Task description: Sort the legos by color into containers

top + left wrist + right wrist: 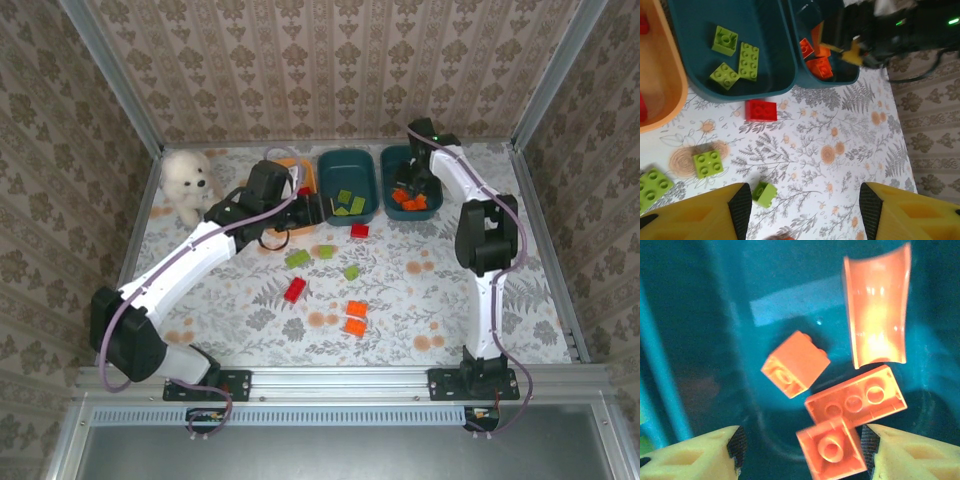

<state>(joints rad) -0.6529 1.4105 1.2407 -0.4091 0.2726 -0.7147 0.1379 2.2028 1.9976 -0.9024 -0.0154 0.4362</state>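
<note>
Right gripper (802, 452) spread, holding nothing, directly over orange legos (855, 401) lying in the far-right teal container (715, 315) — left gripper (805, 210) likewise spread, held above loose green legos (708, 164) on the patterned table (840, 165).

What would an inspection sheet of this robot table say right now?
Surface: floral tablecloth, flat.
Job's things: orange tub; middle teal tub holds green bricks; right teal tub holds orange bricks; red, green and orange loose bricks lie on the cloth.
Clutter: white plush toy, far left corner.
Grippers: left gripper open above the cloth; right gripper open over the orange bricks.
Cables: purple cable along the left arm.
Surroundings: wallpapered walls, metal frame.
</note>
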